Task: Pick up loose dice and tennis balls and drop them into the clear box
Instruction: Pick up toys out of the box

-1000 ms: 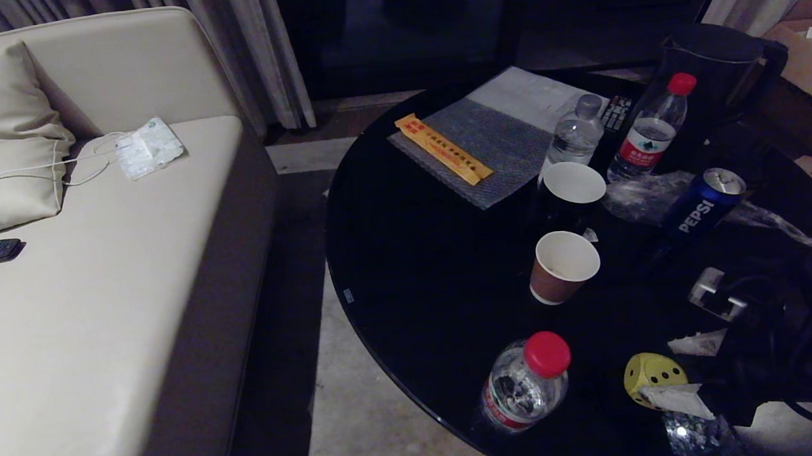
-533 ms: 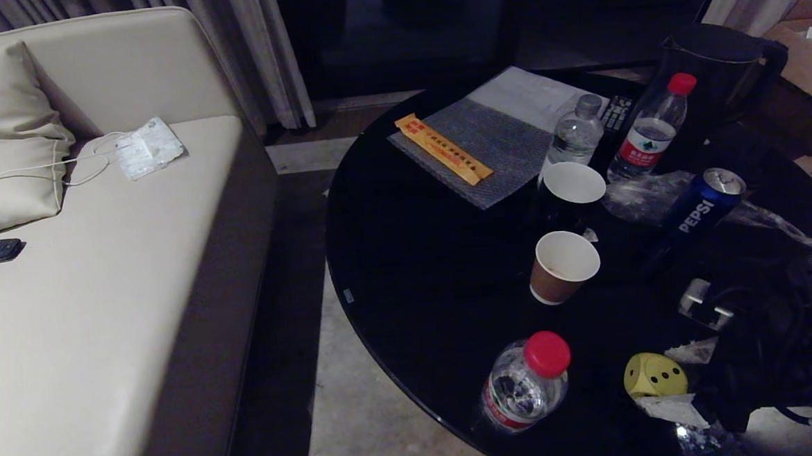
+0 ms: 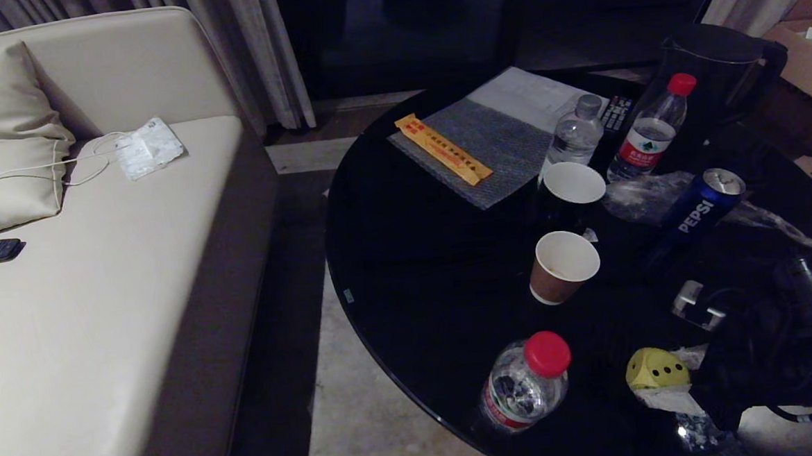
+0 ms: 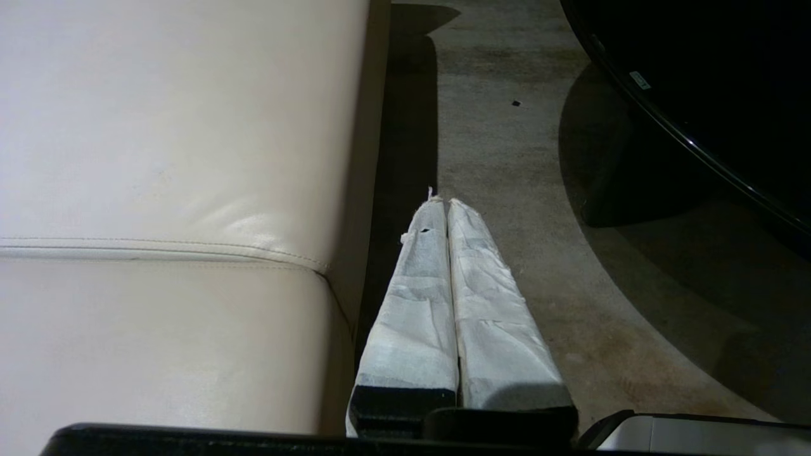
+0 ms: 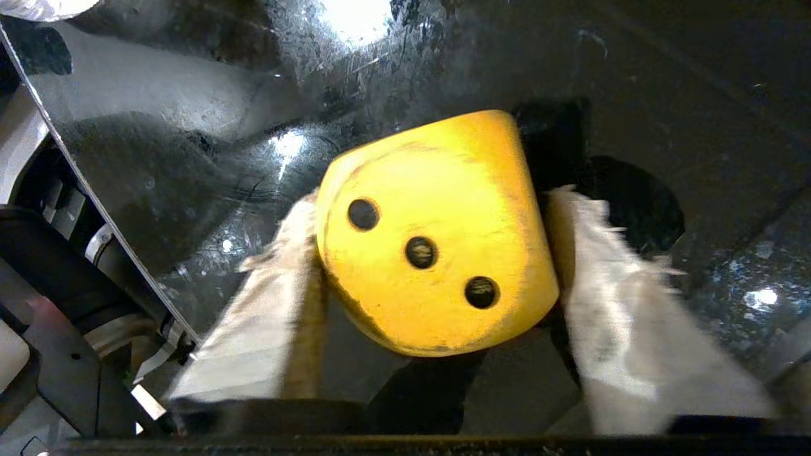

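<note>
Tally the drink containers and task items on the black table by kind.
Water bottles: 3
Paper cups: 2
Soda can: 1
Yellow die: 1
Tennis balls: 0 in view
Total: 7

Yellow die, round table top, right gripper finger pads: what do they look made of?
Yellow die: looks like painted wood or hard foam, matte, paint scuffed at the rounded edges; cannot tell which.
Table top: black glass or gloss lacquer, mirror-like glare and smears.
Right gripper fingers: wrapped in whitish cloth-like tape, frayed and wrinkled.
</note>
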### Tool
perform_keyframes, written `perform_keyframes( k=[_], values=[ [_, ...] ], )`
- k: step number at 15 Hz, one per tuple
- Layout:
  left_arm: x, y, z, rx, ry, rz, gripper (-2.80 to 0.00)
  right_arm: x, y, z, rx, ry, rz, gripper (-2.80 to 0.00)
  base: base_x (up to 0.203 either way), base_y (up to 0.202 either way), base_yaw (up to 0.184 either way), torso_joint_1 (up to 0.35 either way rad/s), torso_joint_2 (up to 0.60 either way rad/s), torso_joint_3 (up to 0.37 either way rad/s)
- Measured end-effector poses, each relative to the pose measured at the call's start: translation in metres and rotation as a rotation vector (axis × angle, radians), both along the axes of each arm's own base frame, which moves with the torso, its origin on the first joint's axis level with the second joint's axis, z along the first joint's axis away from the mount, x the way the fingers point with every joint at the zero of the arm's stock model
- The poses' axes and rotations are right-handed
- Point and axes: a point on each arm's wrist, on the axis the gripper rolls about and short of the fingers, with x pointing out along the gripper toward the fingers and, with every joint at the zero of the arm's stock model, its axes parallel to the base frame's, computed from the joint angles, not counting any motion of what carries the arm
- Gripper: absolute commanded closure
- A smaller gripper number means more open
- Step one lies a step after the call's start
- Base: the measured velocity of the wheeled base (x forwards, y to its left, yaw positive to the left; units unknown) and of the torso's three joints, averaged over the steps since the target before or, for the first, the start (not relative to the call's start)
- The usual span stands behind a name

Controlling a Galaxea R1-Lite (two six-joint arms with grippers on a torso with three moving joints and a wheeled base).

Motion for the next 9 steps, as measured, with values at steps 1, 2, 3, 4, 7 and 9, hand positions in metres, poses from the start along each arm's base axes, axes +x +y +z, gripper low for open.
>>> perform_keyframes(
  k=[1,2,3,4,7,9],
  values=[
    [0.0,0.0,0.0,0.0,0.0,0.0,0.0,0.0,0.0,0.0,-0.001,0.0,-0.001,0.0,0.0,0.0,0.0,0.0,0.0,0.0],
    [0.0,0.0,0.0,0.0,0.0,0.0,0.0,0.001,0.0,0.0,-0.001,0.001,-0.003,0.0,0.0,0.0,0.0,0.0,0.0,0.0],
    [0.0,0.0,0.0,0.0,0.0,0.0,0.0,0.001,0.0,0.0,-0.001,0.003,-0.008,0.0,0.0,0.0,0.0,0.0,0.0,0.0],
    [0.0,0.0,0.0,0.0,0.0,0.0,0.0,0.001,-0.001,0.0,0.0,0.004,-0.016,0.0,0.0,0.0,0.0,0.0,0.0,0.0],
    [0.0,0.0,0.0,0.0,0.0,0.0,0.0,-0.002,-0.004,0.007,0.01,-0.002,-0.076,0.0,0.0,0.0,0.0,0.0,0.0,0.0],
    [0.0,0.0,0.0,0.0,0.0,0.0,0.0,-0.007,-0.006,0.019,0.053,-0.015,-0.177,0.0,0.0,0.0,0.0,0.0,0.0,0.0]
  ],
)
